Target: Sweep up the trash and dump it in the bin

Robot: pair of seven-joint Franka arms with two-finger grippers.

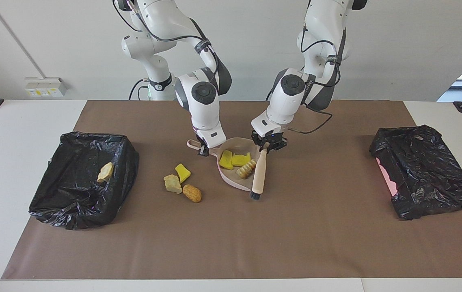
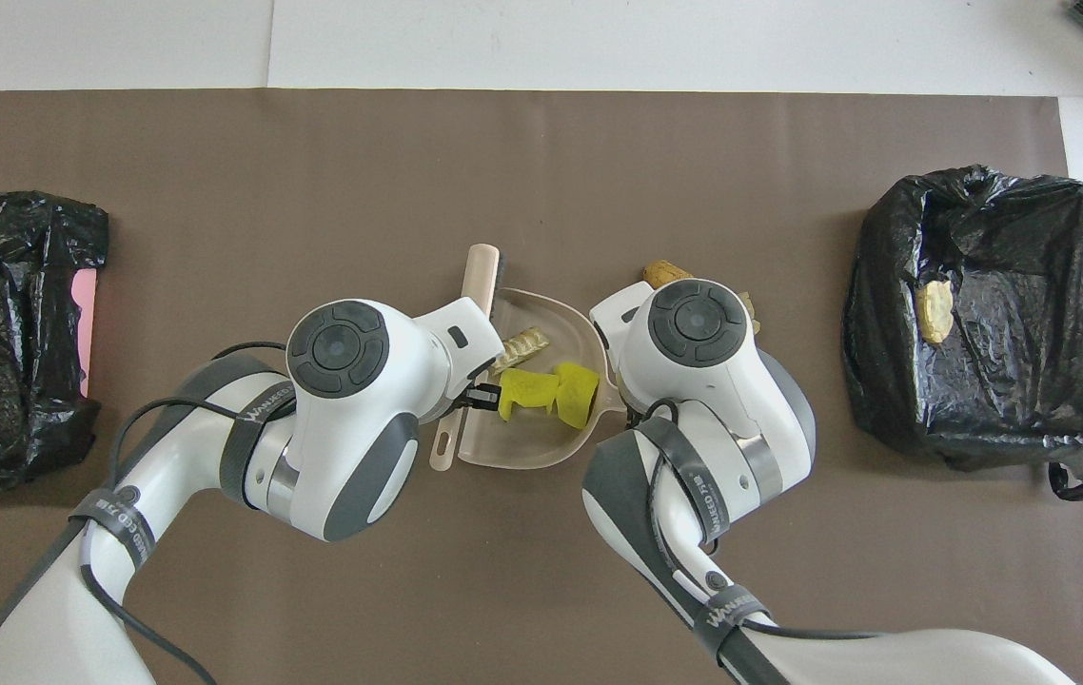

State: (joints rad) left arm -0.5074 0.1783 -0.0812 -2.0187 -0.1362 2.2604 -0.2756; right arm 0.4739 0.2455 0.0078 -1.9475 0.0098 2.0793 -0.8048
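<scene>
The right gripper [image 1: 203, 149] has its fingers clamped on the handle of the dustpan [image 1: 231, 178] at the frame centre, to keep it flat on the counter [image 1: 316, 227]. The left gripper [image 1: 266, 147] has its fingers clamped on the brush [image 1: 259, 175] and pushes trash [image 1: 237, 160] in. Three scraps [image 1: 182, 184] lie outside the pan, and one lump [image 1: 105, 172] is in the bin [image 1: 72, 202] at the frame's left.

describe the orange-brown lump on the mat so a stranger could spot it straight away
Start at the pink dustpan mid-mat. Beside it, toward the right arm's end, three scraps cluster. The orange-brown lump is the one farthest from the robots, rounded and bread-like, unlike the yellow chunk and beige lump.
</scene>
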